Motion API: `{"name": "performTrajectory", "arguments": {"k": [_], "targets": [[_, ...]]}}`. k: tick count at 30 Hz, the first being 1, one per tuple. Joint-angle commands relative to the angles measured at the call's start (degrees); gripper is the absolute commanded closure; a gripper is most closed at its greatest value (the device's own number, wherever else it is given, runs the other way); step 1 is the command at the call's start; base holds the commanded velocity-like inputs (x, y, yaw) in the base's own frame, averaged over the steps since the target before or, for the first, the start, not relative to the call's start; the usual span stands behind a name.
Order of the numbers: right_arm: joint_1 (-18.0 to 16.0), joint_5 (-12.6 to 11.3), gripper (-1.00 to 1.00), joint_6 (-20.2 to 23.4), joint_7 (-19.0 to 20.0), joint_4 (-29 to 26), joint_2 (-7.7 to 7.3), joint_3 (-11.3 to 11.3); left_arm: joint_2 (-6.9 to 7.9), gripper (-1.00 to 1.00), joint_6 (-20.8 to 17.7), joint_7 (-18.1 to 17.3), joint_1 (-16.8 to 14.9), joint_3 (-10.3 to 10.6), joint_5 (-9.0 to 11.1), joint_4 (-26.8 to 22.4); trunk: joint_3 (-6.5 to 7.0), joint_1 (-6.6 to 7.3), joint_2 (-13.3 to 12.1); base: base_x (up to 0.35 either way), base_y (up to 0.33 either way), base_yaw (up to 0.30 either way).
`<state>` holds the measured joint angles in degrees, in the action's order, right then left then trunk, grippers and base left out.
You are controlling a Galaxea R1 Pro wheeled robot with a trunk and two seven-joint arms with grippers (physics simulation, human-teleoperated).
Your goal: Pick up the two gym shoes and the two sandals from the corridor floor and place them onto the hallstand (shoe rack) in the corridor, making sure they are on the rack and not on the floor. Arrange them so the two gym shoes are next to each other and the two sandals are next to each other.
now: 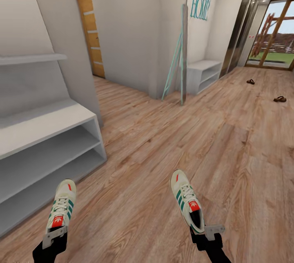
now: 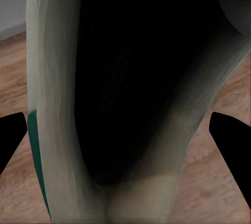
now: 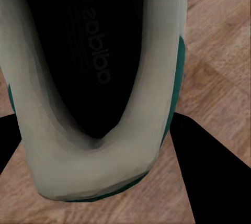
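Two white gym shoes with green stripes are held by their heels above the corridor floor. My left gripper is shut on the left gym shoe, just in front of the hallstand, whose bench top and two low shelves stand bare. The right gym shoe sits in my right gripper, out over open floor. In the wrist views each heel sits between the dark fingers. Two brown sandals lie apart on the floor far off to the right.
A plain low white bench stands against the far wall, with a teal frame leaning beside it. A wooden door is at the back left and a glass door at the far right. Wide plank floor lies between.
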<state>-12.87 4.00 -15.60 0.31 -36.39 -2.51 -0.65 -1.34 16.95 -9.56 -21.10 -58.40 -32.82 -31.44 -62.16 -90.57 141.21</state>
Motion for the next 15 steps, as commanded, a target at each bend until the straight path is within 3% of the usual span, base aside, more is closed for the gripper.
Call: {"name": "performTrajectory", "arguments": {"k": [1,15], "targets": [[0.0,0.4,1.00,-0.1,-0.1,0.0,-0.03,-0.1,-0.07,1.00,0.2,-0.4,-0.1,-0.5,-0.4,-0.1,-0.05,0.00,0.0,0.181,-0.122,0.279],[0.0,0.4,1.00,-0.1,-0.1,0.0,-0.03,-0.1,-0.07,1.00,0.2,-0.4,0.0,-0.6,-0.4,-0.1,-0.05,0.00,0.0,0.258,-0.146,0.279]]}}
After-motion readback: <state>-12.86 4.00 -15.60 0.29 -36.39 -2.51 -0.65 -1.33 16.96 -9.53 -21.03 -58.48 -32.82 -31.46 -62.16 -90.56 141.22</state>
